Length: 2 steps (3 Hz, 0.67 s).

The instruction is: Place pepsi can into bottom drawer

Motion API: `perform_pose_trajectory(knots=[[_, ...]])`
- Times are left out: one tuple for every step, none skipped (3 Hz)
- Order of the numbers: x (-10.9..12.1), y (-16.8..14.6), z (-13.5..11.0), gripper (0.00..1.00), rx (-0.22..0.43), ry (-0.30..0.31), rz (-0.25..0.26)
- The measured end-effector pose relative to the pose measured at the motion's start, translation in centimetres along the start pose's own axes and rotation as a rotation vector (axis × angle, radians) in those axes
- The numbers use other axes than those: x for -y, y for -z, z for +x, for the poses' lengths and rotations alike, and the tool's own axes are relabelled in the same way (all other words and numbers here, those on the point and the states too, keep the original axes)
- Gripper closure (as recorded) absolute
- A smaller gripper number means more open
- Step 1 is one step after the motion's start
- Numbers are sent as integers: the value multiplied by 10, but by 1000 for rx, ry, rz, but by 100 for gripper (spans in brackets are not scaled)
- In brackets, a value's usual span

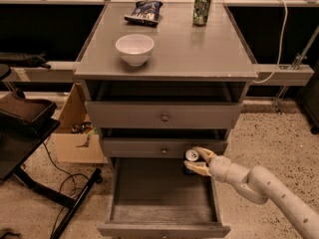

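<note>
Grey three-drawer cabinet (209,54) seen from the front and above, with the bottom drawer (149,195) pulled out toward the lower edge of the frame and its grey wooden floor showing; the top drawer (129,116) and the middle drawer (129,147) above it are closed. The gripper (192,160), on a pale arm (269,188) entering from the lower right, sits at the back right corner of the bottom drawer, just under the middle drawer's front. Its two fingers (203,153) are closed narrowly around the pepsi can (191,156), which is tilted with its silver top toward the camera; whether the can touches the drawer floor cannot be told. On the cabinet top stand a white bowl (134,48) at centre left, a green can (201,8) at the upper right and a dark snack bag (144,11) at the upper centre. A cardboard box (75,138) sits on the floor at left, holding small items too dim to name
</note>
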State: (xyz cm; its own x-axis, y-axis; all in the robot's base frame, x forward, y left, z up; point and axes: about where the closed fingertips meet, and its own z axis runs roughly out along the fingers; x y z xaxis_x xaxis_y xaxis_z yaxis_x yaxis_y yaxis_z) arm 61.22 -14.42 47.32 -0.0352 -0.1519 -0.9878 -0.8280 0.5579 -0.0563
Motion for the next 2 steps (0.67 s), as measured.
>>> perform_pose_trajectory(knots=[[-4,-3,-2,100,12,3,-1],[-11,-17,44,100,51,4,-23]])
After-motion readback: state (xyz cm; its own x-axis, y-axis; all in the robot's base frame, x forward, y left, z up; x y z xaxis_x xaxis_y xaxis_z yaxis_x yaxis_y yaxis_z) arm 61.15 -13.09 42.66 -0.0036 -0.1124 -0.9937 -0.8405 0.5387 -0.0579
